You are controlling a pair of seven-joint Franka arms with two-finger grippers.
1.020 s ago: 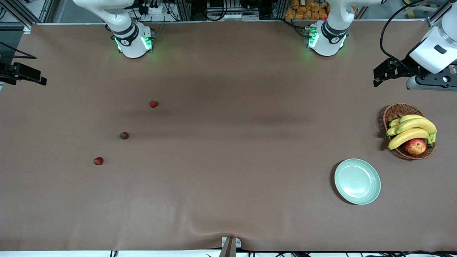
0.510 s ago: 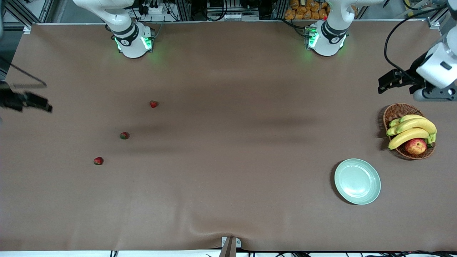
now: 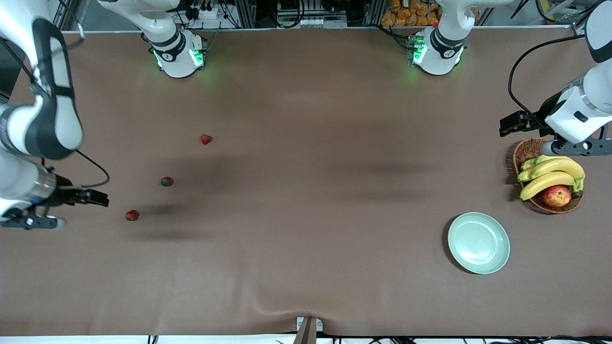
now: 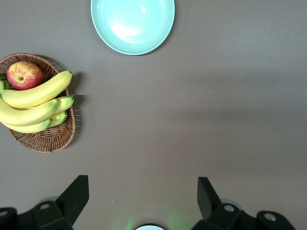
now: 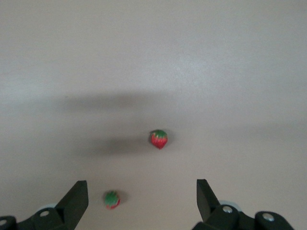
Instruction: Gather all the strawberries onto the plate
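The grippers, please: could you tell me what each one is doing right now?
Left gripper: open, holding nothing, up over the basket.
Right gripper: open, holding nothing, above the strawberries.

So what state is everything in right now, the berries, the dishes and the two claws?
Strawberries: loose on the table, apart, none collected.
Plate: empty.
Basket: holding bananas and an apple.
Right claw: open, holding nothing, over the strawberries' end of the table.
Left claw: open, holding nothing, up beside the basket.
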